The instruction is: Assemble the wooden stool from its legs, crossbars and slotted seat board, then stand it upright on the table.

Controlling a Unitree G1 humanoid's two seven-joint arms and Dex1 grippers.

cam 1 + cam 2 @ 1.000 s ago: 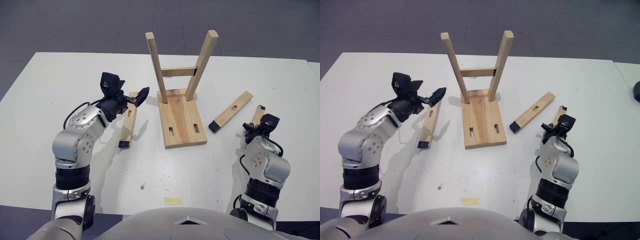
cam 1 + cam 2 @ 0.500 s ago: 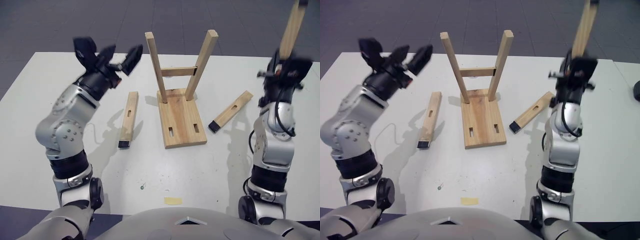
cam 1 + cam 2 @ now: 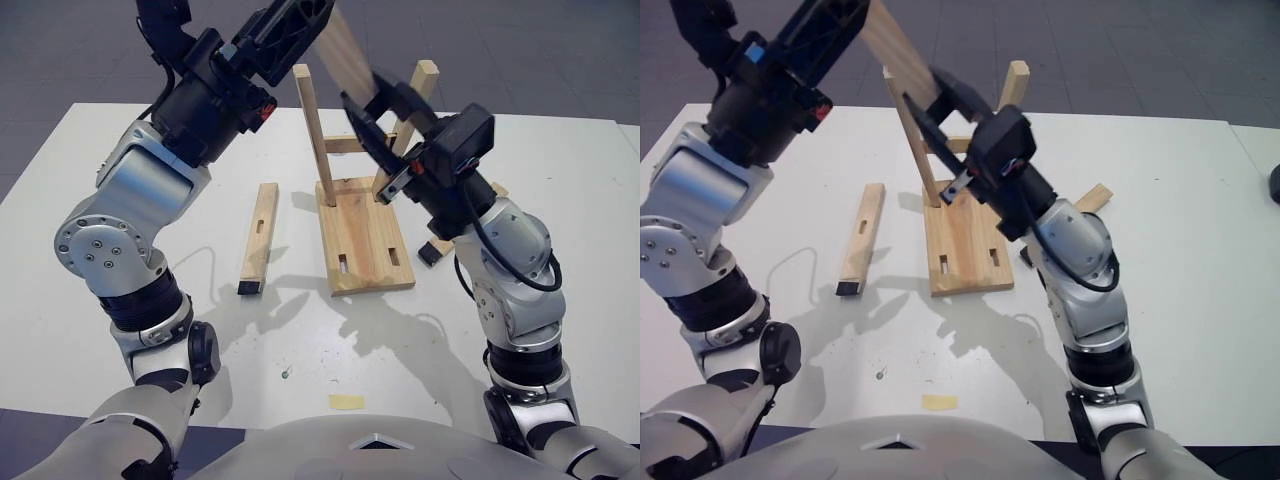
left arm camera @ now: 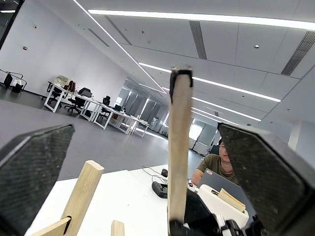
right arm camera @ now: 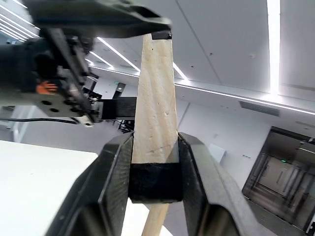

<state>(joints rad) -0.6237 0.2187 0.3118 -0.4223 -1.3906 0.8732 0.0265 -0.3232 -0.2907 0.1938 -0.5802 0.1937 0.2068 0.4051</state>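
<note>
The slotted seat board lies on the white table with two legs and a crossbar standing up from it. My right gripper is held above the board, shut on the black-capped end of a wooden crossbar that slants up to the left. My left gripper is raised high and open; in the left wrist view the crossbar shows between its wide-apart pads. A loose leg lies left of the board. Another leg lies to its right, partly behind my right arm.
A scrap of yellow tape and a small green speck lie near the table's front edge. A dark object sits at the far right. Grey floor lies beyond the table's back edge.
My right gripper has lifted a crossbar off the table at the right and swung it over the seat board. My left arm has risen from beside the loose leg toward the held crossbar's upper end.
</note>
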